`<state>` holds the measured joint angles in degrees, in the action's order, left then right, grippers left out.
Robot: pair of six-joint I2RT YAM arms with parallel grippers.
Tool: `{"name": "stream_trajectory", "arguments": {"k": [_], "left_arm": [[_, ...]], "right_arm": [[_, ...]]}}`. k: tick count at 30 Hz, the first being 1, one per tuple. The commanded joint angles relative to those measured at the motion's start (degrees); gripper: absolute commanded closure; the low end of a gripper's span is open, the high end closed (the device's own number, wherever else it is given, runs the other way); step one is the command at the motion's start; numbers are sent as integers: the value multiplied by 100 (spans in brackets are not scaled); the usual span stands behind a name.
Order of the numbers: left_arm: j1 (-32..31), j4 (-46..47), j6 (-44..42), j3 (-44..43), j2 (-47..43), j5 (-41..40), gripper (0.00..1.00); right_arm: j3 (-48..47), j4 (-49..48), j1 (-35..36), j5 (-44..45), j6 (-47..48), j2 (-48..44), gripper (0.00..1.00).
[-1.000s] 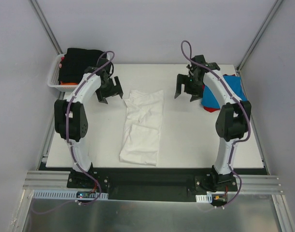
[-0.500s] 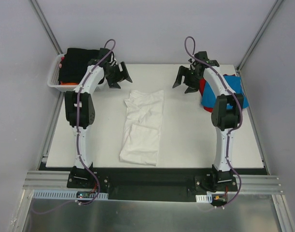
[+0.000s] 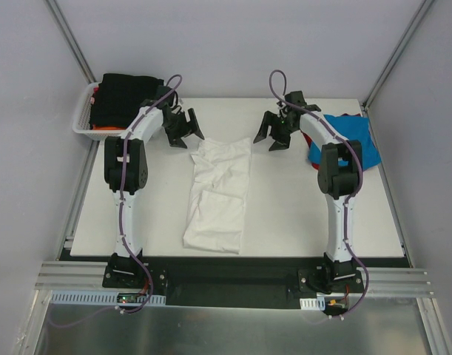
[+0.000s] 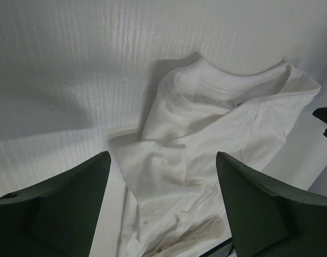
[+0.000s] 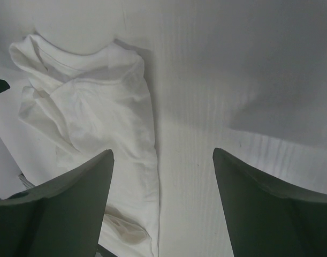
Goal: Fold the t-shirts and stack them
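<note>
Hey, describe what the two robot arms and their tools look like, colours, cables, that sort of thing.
The left arm and right arm have slim white links and chunky black joint housings. A purple cable runs along each, looping above the wrist. The left tool and right tool are black, each with two broad wedge-shaped fingers. No markings are legible.

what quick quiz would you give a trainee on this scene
1. True or false: the left gripper holds the white t-shirt.
2. What colour is the top t-shirt in the basket?
3. Where is the blue t-shirt? A in the basket; B at the right edge of the table; C under the white t-shirt.
Key: 1 false, it is open and empty; 2 black; 3 B.
</note>
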<state>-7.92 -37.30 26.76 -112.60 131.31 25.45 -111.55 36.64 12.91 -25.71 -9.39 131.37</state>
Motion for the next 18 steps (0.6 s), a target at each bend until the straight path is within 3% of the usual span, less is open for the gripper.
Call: {"name": "stream_trajectory", "arguments": {"k": [1,18], "left_arm": [[-16,56,-128,53,53,117,20],[-34,311,-40,176,361,794,20]], "right_arm": [[63,-412,124,-250,-256,64,22],[212,-711,203,-522,-511,231,25]]}}
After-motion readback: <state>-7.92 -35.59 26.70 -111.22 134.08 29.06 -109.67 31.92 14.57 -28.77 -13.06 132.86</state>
